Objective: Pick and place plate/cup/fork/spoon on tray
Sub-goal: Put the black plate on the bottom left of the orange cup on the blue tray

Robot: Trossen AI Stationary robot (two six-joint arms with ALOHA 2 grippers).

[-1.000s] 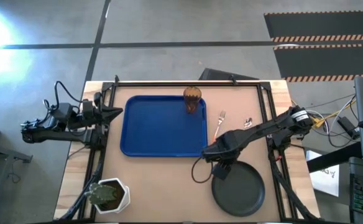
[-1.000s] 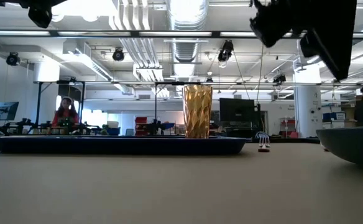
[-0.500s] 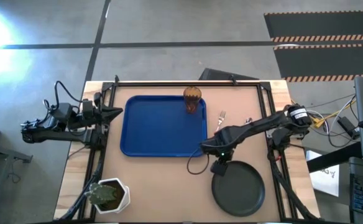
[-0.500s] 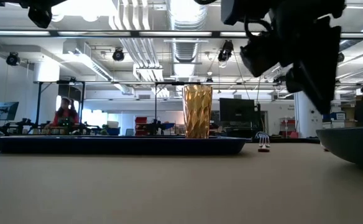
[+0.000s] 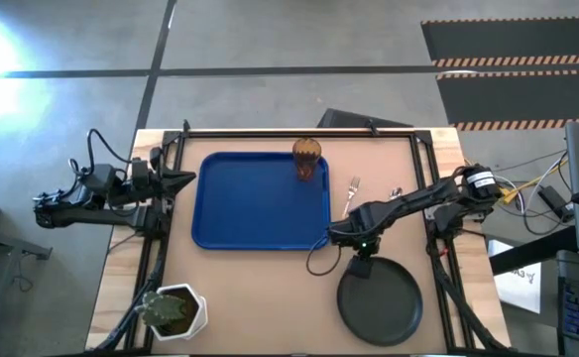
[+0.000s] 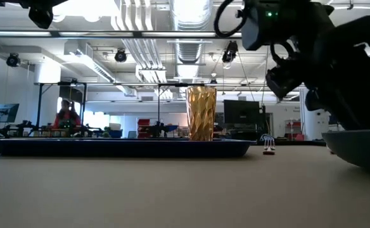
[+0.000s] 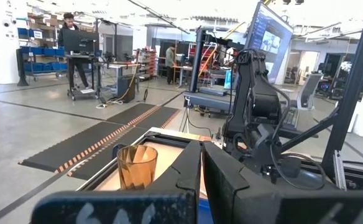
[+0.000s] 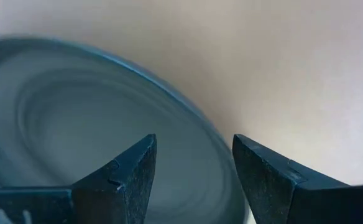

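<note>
The dark plate point(image 5: 381, 302) lies flat on the table at the near right. My right gripper point(image 5: 360, 266) hangs open just above the plate's far-left rim; in the right wrist view its fingers point(image 8: 194, 155) straddle the rim of the plate point(image 8: 76, 112) without touching. The amber cup point(image 5: 307, 159) stands upright on the far right corner of the blue tray point(image 5: 255, 203). The fork point(image 5: 351, 193) and the spoon point(image 5: 395, 194) lie on the table right of the tray. My left gripper point(image 5: 188, 179) waits shut at the tray's left edge.
A white pot with a green plant point(image 5: 175, 309) stands at the table's near left corner. A dark cable loop point(image 5: 319, 266) hangs from my right arm between the tray and the plate. A black frame rail point(image 5: 299, 131) runs along the far edge.
My right gripper has come down toward the plate's far rim and shifted slightly toward the table's right edge. Plate, cup, fork and spoon have stayed where they were.
</note>
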